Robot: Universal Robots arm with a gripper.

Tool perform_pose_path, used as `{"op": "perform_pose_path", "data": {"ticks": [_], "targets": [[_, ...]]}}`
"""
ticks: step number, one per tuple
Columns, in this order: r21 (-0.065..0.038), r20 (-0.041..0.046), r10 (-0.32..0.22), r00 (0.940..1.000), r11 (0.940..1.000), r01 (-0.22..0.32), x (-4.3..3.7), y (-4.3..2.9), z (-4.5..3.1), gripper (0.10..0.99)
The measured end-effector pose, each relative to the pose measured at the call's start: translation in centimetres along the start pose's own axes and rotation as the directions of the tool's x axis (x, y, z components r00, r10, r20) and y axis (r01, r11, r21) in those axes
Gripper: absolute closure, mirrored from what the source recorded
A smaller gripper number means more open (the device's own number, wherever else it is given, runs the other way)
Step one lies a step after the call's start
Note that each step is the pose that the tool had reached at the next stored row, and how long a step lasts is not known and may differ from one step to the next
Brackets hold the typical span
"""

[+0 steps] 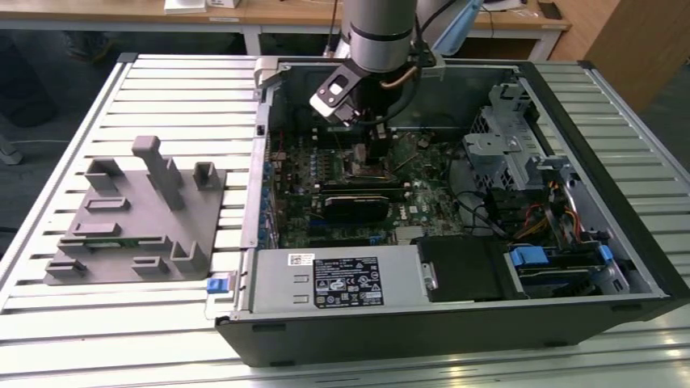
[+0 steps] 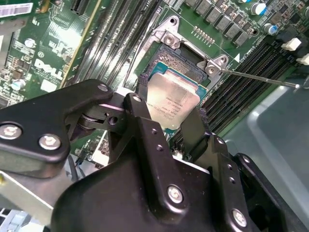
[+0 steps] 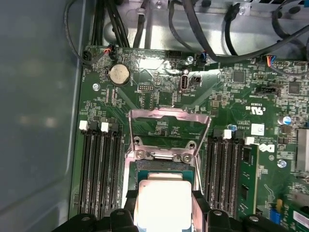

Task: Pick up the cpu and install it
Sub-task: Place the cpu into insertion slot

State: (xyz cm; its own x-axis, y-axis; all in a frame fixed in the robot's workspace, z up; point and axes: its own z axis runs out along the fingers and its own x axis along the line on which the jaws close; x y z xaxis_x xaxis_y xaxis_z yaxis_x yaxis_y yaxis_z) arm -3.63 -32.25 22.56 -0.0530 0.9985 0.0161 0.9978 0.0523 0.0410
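Note:
The cpu (image 2: pixel 173 102), a small square chip with a pale silvery top, sits between my two black fingers (image 2: pixel 143 107) in both wrist views, and my gripper (image 2: pixel 170 115) is shut on its edges. It hangs over the open dark socket (image 2: pixel 179 62) on the green motherboard and covers part of it. I cannot tell whether it touches the socket. The first wrist view shows the cpu (image 3: pixel 164 202) just in front of the raised metal load frame (image 3: pixel 169 124), with my gripper (image 3: pixel 164 209) around it. In the exterior view my gripper (image 1: pixel 363 136) reaches down into the open computer case (image 1: pixel 453 323), above the socket (image 1: pixel 367 167).
A grey fixture (image 1: pixel 129 218) lies on the slatted table at the exterior view's left. Inside the case are a black heatsink-like block (image 1: pixel 361 204), a power supply (image 1: pixel 334 279) and a drive cage (image 1: pixel 518 149). Memory slots (image 3: pixel 99 169) flank the socket, and a thin lever (image 2: pixel 260 77) sticks out beside it.

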Motion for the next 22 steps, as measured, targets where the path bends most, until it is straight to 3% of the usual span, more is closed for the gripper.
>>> {"op": "perform_pose_path", "data": {"ticks": [12,22], "targets": [[0.0,0.0012,0.026,0.9997,0.9997,-0.026,0.02,-0.37,1.37,0.561],[-0.001,0.0018,0.042,0.9991,0.9991,-0.042,0.08,-0.46,2.09,0.561]]}}
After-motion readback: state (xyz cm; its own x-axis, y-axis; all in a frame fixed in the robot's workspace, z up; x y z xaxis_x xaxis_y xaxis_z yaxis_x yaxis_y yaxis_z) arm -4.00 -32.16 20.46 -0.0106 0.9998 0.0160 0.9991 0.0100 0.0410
